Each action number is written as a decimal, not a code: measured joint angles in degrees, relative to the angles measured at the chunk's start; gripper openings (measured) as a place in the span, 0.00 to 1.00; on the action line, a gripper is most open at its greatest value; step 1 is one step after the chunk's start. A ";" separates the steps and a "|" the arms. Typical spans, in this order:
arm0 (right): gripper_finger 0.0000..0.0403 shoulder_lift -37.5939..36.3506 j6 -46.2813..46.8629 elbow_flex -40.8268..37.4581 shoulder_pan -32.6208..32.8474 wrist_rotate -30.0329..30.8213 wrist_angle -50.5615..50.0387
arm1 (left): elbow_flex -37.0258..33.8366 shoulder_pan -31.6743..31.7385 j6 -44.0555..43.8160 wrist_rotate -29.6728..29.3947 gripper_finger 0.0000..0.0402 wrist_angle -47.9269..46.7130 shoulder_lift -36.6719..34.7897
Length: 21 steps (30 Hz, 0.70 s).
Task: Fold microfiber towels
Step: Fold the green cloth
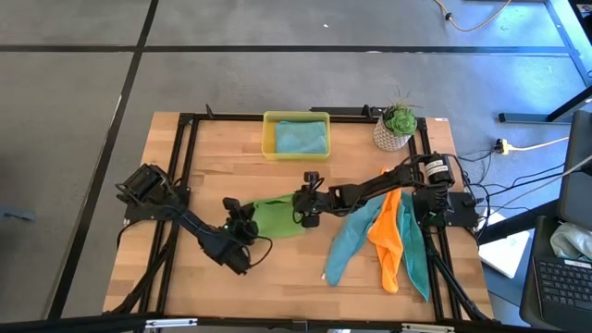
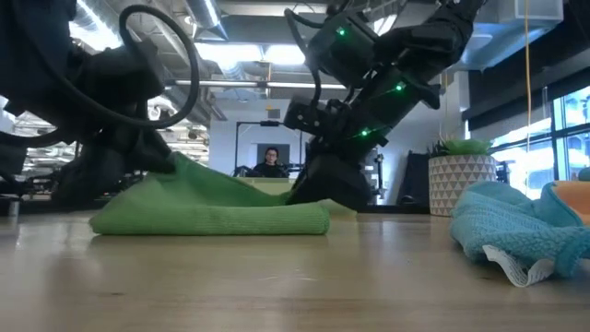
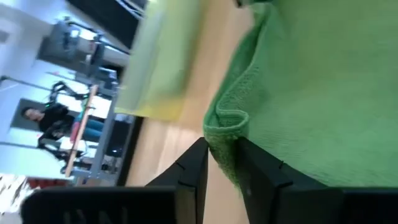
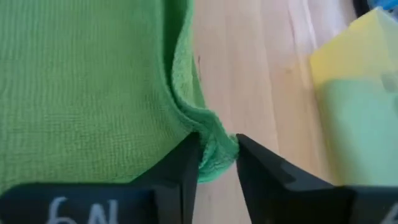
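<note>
**Both my grippers on the green towel**

Starting at the left of the table: my left gripper (image 1: 242,225) is a little above the wood at the green towel's (image 1: 275,217) left edge. In my left wrist view its fingers (image 3: 194,167) stand slightly apart with the towel's rolled hem (image 3: 225,124) lying in the gap between them; whether the pads are pressing it, I can't tell.

Middle now: the green towel lies folded on the table, flat at the near side and humped up toward my left arm in the low view (image 2: 212,210). My right gripper (image 1: 309,205) sits at its right edge. The right wrist view shows these fingers (image 4: 186,163) also a little apart, a bunched corner of the towel (image 4: 214,155) sitting between them.

Behind the towel, at the far edge, stands the yellow tray (image 1: 269,135), and inside it lies one folded teal towel (image 1: 302,138), filling most of the floor.

Further right, a plant pot (image 1: 392,137) stands by the far corner. Near it, heaped beside my right arm's base: a teal towel (image 1: 350,242), an orange towel (image 1: 388,236), and another teal one (image 1: 413,252), all crumpled and overlapping.
</note>
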 joint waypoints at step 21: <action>0.28 0.00 3.90 0.00 0.34 3.86 -2.13 | -5.81 0.23 -13.15 8.01 0.19 -3.03 -0.05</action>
